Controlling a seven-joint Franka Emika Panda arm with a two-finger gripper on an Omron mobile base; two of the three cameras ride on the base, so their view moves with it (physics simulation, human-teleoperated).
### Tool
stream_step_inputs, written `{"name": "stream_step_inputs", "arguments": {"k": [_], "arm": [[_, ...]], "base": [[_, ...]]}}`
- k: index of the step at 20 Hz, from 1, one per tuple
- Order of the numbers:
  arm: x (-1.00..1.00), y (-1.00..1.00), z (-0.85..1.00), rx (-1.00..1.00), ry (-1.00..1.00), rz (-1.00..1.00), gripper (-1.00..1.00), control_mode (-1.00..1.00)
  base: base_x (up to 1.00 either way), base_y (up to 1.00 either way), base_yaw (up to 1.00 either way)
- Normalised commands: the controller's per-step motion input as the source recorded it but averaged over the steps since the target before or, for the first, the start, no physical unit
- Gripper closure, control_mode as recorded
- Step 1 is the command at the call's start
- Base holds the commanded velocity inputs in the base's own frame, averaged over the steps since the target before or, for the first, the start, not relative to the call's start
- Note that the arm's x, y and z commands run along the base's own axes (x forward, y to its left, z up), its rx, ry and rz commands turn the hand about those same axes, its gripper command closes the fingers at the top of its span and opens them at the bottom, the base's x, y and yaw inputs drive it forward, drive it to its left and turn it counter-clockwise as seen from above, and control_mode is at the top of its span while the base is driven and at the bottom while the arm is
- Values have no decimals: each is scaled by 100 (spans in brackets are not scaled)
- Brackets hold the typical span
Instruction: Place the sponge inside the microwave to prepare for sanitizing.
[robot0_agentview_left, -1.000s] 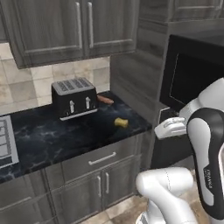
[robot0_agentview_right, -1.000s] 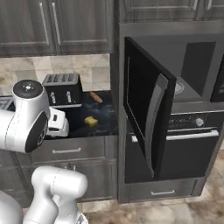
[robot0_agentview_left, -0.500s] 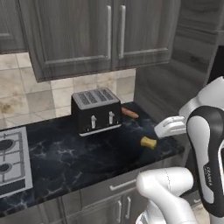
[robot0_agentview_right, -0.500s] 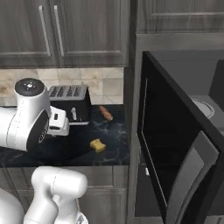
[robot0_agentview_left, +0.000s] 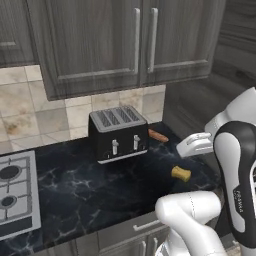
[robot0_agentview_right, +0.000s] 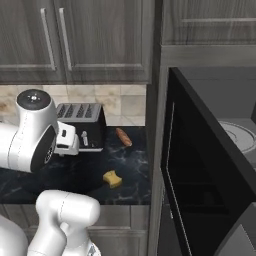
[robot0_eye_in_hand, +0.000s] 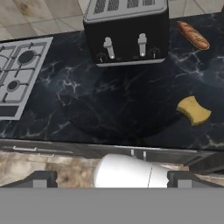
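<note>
The sponge (robot0_agentview_left: 181, 173) is a small yellow-orange block lying on the dark marble counter (robot0_agentview_left: 75, 185), near its front right edge; it also appears as the sponge (robot0_agentview_right: 113, 178) and the sponge (robot0_eye_in_hand: 193, 110). My gripper (robot0_eye_in_hand: 111, 180) is open and empty, its fingertips (robot0_eye_in_hand: 40, 179) spread wide. It hovers above and short of the counter's front edge. The hand (robot0_agentview_left: 194, 145) hangs short of the sponge, apart from it. To the right, the black microwave (robot0_agentview_right: 210, 165) stands with its door (robot0_agentview_right: 192, 190) swung open, and the round turntable (robot0_agentview_right: 241, 135) shows inside.
A black four-slot toaster (robot0_agentview_left: 117, 134) stands at the back of the counter, with a reddish-brown bread loaf (robot0_agentview_left: 158, 135) beside it on the right. A stove top (robot0_agentview_left: 15, 195) takes up the counter's left end. Grey cabinets (robot0_agentview_left: 135, 40) hang overhead.
The whole picture has shifted: the base has driven toward the counter, so the toaster and sponge look bigger and nearer. The sponge lies where it was; the arm holds its pose.
</note>
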Motion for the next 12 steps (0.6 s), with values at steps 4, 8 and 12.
{"name": "stream_step_inputs", "arguments": {"k": [4,8,12], "arm": [[0,0,0,0,0,0,-100,100],[0,0,0,0,0,0,-100,100],[0,0,0,0,0,0,-100,100]], "base": [[1,-2,0],[0,0,0],[0,0,0]]}}
